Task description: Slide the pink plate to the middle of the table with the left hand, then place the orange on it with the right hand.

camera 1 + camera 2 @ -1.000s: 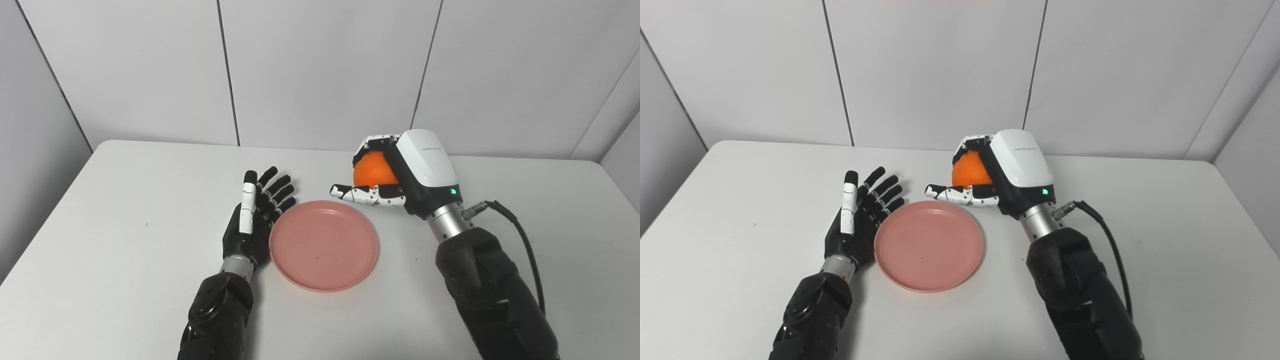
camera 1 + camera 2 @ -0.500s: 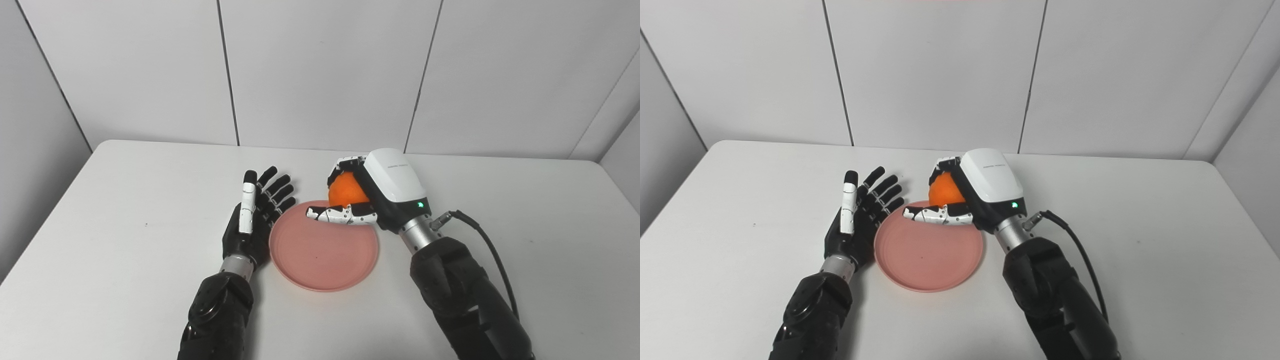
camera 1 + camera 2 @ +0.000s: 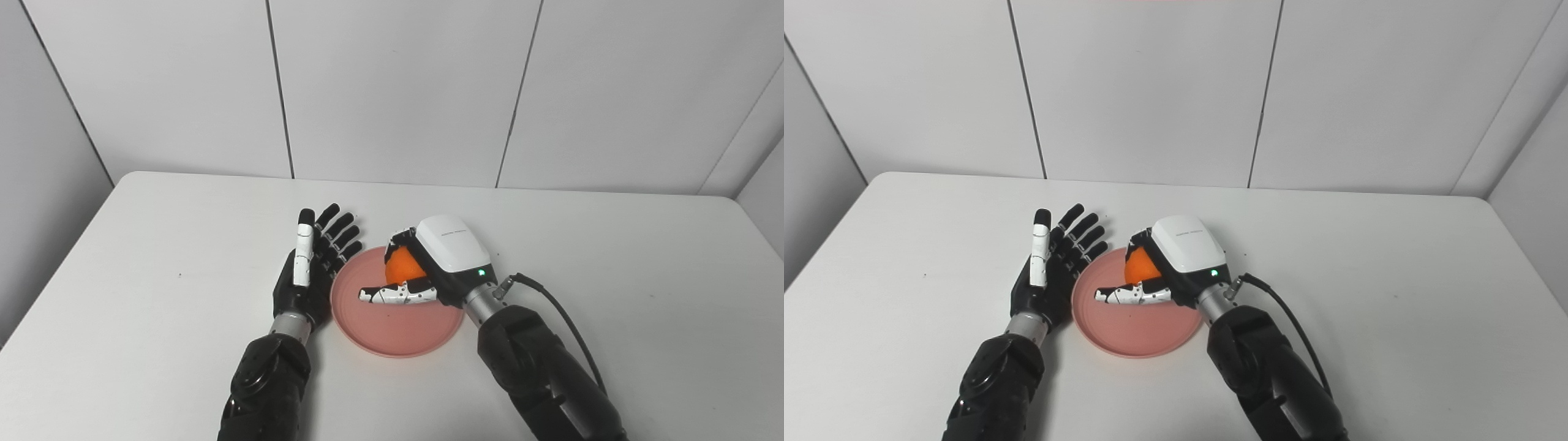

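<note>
The pink plate (image 3: 392, 327) lies flat near the middle of the white table (image 3: 153, 245). My right hand (image 3: 438, 263) is shut on the orange (image 3: 401, 269) and holds it low over the plate, with the thumb stretched out over the plate's middle. I cannot tell whether the orange touches the plate. My left hand (image 3: 312, 263) is open and empty, fingers spread, resting on the table against the plate's left rim. The scene also shows in the right eye view, with the orange (image 3: 1139, 269) over the plate (image 3: 1133, 334).
White wall panels (image 3: 392, 86) stand behind the table's far edge. A black cable (image 3: 563, 318) runs from my right wrist along the forearm.
My right hand has moved left, toward me and down with the orange, from beyond the plate's far right rim to low over the plate. The left hand and plate have not moved.
</note>
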Controlling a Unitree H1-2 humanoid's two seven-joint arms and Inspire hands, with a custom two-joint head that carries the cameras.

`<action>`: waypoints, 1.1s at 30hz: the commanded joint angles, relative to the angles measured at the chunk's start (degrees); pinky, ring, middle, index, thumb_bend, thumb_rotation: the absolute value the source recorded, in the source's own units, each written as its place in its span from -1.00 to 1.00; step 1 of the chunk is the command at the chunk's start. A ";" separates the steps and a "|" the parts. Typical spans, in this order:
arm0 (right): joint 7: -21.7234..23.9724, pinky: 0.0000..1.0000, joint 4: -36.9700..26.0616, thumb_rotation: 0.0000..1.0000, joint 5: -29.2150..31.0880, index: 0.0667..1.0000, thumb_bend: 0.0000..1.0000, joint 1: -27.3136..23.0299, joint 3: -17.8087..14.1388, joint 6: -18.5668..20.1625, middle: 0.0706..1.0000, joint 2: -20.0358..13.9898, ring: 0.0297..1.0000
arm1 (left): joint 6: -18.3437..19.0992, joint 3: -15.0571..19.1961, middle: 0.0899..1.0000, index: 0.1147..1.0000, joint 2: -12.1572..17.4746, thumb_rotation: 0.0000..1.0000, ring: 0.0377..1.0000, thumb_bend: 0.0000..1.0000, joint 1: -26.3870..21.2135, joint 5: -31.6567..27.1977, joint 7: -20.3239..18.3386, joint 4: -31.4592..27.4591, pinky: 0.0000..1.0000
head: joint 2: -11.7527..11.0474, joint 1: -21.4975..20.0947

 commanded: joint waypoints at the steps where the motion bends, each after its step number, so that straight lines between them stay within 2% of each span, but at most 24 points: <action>1: -1.69 -0.69 0.07 0.52 -0.13 -0.43 -0.04 -3.27 0.12 -2.64 -0.56 0.07 -0.63 | 2.58 -0.16 0.65 0.64 -0.31 0.56 0.70 0.73 1.51 0.46 0.81 1.77 0.70 | -0.04 0.13; 5: -1.55 -0.67 1.64 0.51 0.29 -0.39 -0.04 -3.28 0.60 -2.34 -0.53 0.45 -0.60 | 2.72 -0.29 0.64 0.64 -0.29 0.58 0.71 0.71 1.70 0.52 0.72 1.37 0.68 | 0.08 0.13; 8: -1.42 -0.65 2.03 0.35 0.81 -0.34 -0.07 -2.98 0.88 -2.33 -0.49 0.84 -0.58 | 2.63 -0.23 0.63 0.61 -0.41 0.56 0.68 0.72 1.77 0.47 0.78 1.49 0.68 | 0.18 0.12; 12: -1.24 -0.63 2.19 0.42 0.38 -0.31 -0.08 -3.11 1.66 -2.36 -0.46 0.79 -0.56 | 2.54 -0.21 0.63 0.59 -0.47 0.56 0.67 0.72 1.74 0.65 0.98 1.74 0.68 | 0.25 0.12; 21: -1.98 -0.65 2.12 0.37 0.09 -0.34 0.01 -4.05 2.29 -2.74 -0.48 0.58 -0.57 | 2.42 0.15 0.65 0.54 -0.63 0.53 0.67 0.71 1.62 0.34 0.91 2.13 0.64 | 0.26 0.19; 22: -2.21 -0.64 1.99 0.45 -0.02 -0.34 0.14 -3.99 2.29 -2.75 -0.47 0.53 -0.57 | 2.48 0.12 0.66 0.56 -0.58 0.53 0.69 0.71 1.65 0.33 0.84 2.06 0.65 | 0.26 0.19; 23: -2.41 -0.64 1.79 0.47 0.01 -0.35 0.19 -3.93 2.28 -2.99 -0.47 0.37 -0.56 | 2.54 0.09 0.67 0.57 -0.53 0.53 0.69 0.70 1.70 0.22 0.69 1.92 0.65 | 0.26 0.19; 25: -2.90 -0.46 1.61 0.71 0.19 -0.25 0.56 -3.88 2.26 -3.73 -0.30 0.02 -0.38 | 2.85 0.15 0.69 0.61 -0.53 0.54 0.74 0.67 1.75 -0.03 0.60 1.69 0.68 | 0.24 0.16; 30: -5.21 -0.34 1.94 0.85 -0.82 0.01 0.79 -4.07 2.50 -5.79 -0.12 -0.62 -0.23 | 2.70 -0.02 0.70 0.64 -0.21 0.55 0.78 0.65 1.75 -0.22 -0.35 1.77 0.71 | 0.35 0.09; 33: -6.29 -0.17 2.02 0.85 -0.93 0.19 0.87 -4.18 2.40 -6.79 0.10 -0.71 -0.06 | 2.72 0.13 0.64 0.64 -0.24 0.54 0.70 0.67 1.59 -0.20 -0.36 1.93 0.65 | 0.34 0.03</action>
